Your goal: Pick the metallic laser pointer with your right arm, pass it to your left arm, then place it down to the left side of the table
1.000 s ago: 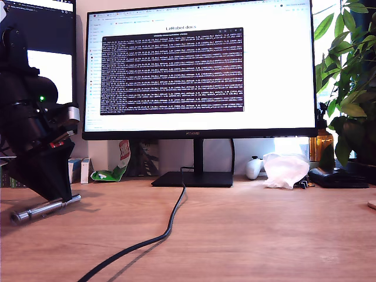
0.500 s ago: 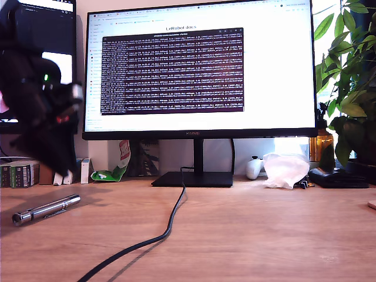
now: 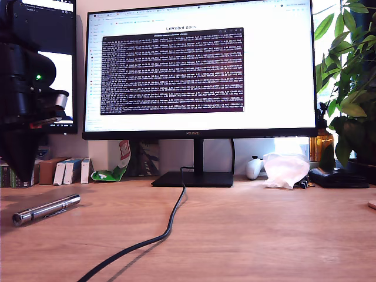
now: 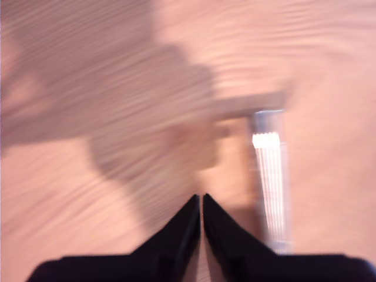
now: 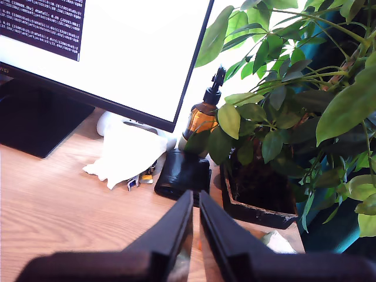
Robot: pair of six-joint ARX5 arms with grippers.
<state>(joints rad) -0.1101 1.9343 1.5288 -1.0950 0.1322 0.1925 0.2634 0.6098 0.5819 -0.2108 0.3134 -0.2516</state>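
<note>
Laser pointer: the metallic laser pointer (image 3: 46, 209) lies flat on the wooden table (image 3: 252, 235) at the exterior view's left, free of any grip, its flat end toward the camera.
First gripper: my first gripper (image 4: 201, 200) hangs above the table just beside the pointer (image 4: 271, 182), jaws pressed together and holding nothing; the wrist picture is blurred.
First arm: its dark body (image 3: 23, 111) stands raised at the exterior view's left edge, well above the pointer.
Second gripper: my second gripper (image 5: 195, 202) has its jaws nearly together, empty, facing a potted plant (image 5: 276, 135) and a crumpled white tissue (image 5: 126, 154).
Step in hand: placement looks done; what remains, I judge, is a clean retreat.
Doing it well: lift straight up, away from the pointer, so a jaw tip cannot nudge it; it would roll easily.
Watch for: the black cable (image 3: 158, 235) lies nearer the middle, apart from the pointer.
</note>
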